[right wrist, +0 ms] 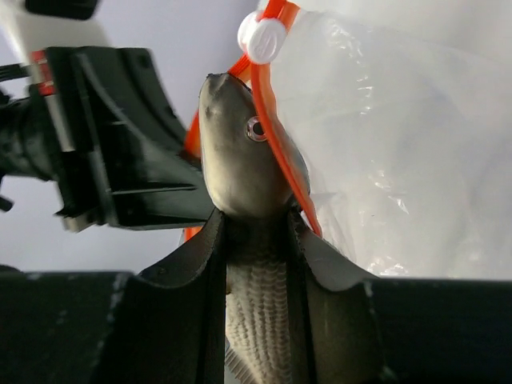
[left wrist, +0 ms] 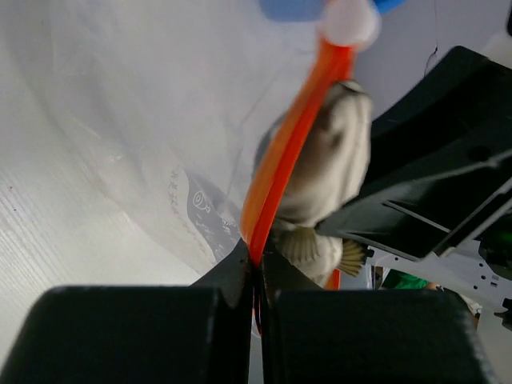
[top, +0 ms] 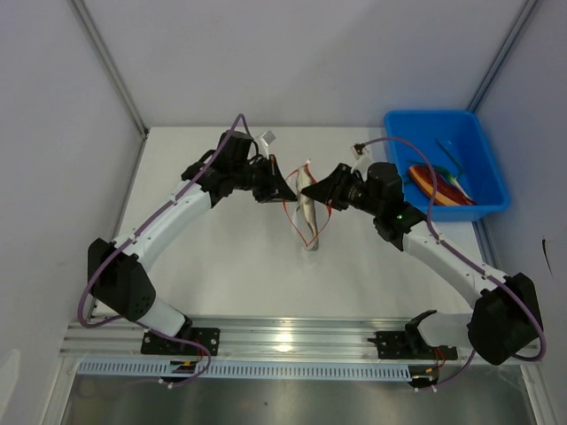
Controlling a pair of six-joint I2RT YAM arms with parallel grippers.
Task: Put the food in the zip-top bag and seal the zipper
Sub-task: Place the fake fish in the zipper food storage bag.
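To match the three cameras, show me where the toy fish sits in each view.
Top external: toy fish at picture centre.
Left wrist: right of centre, behind the orange-red zipper.
Right wrist: centre, head up, body between the right gripper fingers.
Shared landmark: the zipper, running alongside the fish.

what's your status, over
Left gripper shut on zipper. Right gripper shut on fish, head at zip-top bag mouth. Bun, leaf strips in blue tray. Nothing seen blocking.
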